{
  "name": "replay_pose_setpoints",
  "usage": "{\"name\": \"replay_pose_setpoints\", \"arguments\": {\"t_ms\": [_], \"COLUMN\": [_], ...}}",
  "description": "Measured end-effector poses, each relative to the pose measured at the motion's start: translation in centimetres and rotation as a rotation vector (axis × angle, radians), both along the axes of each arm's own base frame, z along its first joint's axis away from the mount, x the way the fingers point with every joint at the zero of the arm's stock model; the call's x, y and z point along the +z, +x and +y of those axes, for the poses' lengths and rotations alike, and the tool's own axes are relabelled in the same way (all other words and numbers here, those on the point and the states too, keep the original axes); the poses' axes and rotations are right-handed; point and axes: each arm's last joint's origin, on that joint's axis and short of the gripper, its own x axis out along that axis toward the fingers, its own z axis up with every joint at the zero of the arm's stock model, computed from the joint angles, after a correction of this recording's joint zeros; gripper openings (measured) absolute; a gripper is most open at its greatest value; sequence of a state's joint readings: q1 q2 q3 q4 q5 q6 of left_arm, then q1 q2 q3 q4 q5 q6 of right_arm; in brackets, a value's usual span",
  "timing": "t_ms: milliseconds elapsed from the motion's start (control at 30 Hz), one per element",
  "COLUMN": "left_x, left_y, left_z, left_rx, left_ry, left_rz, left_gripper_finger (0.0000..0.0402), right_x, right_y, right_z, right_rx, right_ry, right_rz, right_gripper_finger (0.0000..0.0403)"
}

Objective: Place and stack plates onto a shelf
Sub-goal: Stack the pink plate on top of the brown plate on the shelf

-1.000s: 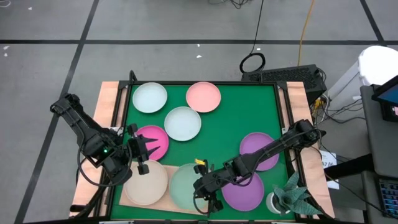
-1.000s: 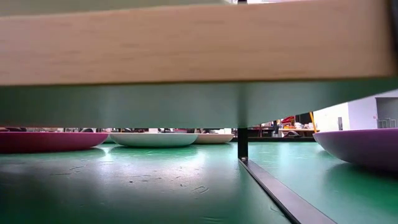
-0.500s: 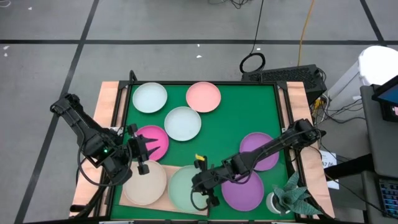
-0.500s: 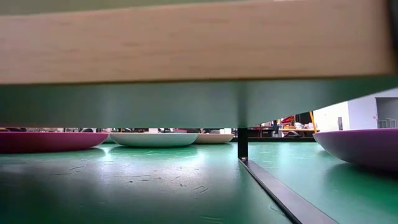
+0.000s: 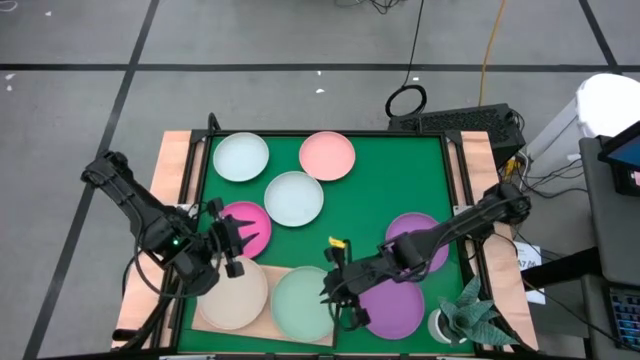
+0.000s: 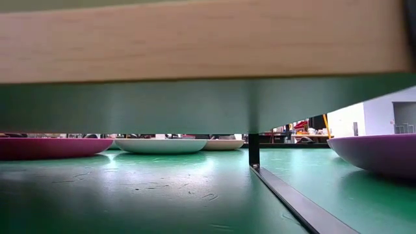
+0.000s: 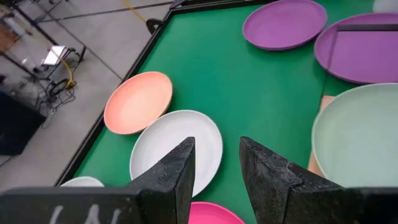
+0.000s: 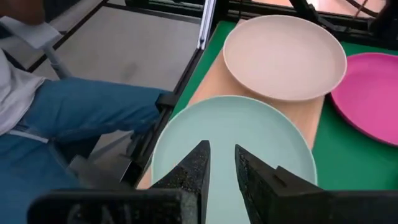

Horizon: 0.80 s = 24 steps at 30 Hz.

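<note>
Two arms reach out well above the table: right claw (image 5: 333,287), fingers slightly apart, beside the pale green plate (image 5: 302,303); left claw (image 5: 232,243) parted over the magenta plate (image 5: 250,226).

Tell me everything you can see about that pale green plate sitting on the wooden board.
The pale green plate is round, shallow and plain, seemingly matte plastic, with a low raised rim. It lies flat, right way up and empty, on the light-wood shelf at the table's near edge, beside the beige plate; whether the two touch is unclear. The right gripper is well above its rim, on the side toward a purple plate, and nothing rests on it.
</note>
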<state>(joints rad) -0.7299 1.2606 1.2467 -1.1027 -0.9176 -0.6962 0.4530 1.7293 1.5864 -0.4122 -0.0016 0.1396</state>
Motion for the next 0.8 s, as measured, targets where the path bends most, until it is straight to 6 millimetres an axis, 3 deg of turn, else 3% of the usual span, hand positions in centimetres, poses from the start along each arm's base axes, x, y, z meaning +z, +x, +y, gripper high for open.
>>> {"name": "replay_pose_setpoints", "arguments": {"t_ms": [300, 500, 800], "left_x": [-1.8, -4.2, -7.9], "left_y": [1.9, 3.9, 6.6], "left_z": [1.7, 3.7, 5.5], "left_rx": [0.112, 0.248, 0.407], "left_ry": [-0.083, -0.188, -0.358], "left_rz": [0.089, 0.195, 0.361], "left_gripper_finger": [0.0131, 0.0131, 0.0131], "right_x": [1.2, 1.9, 1.1], "right_y": [-3.7, -6.6, -10.0], "right_z": [-0.5, -1.5, -3.3], "right_rx": [-0.077, -0.152, -0.209], "right_ry": [-0.077, -0.073, -0.043], "right_rz": [0.030, -0.008, -0.112], "right_gripper_finger": [0.0061, 0.0061, 0.0061]}}
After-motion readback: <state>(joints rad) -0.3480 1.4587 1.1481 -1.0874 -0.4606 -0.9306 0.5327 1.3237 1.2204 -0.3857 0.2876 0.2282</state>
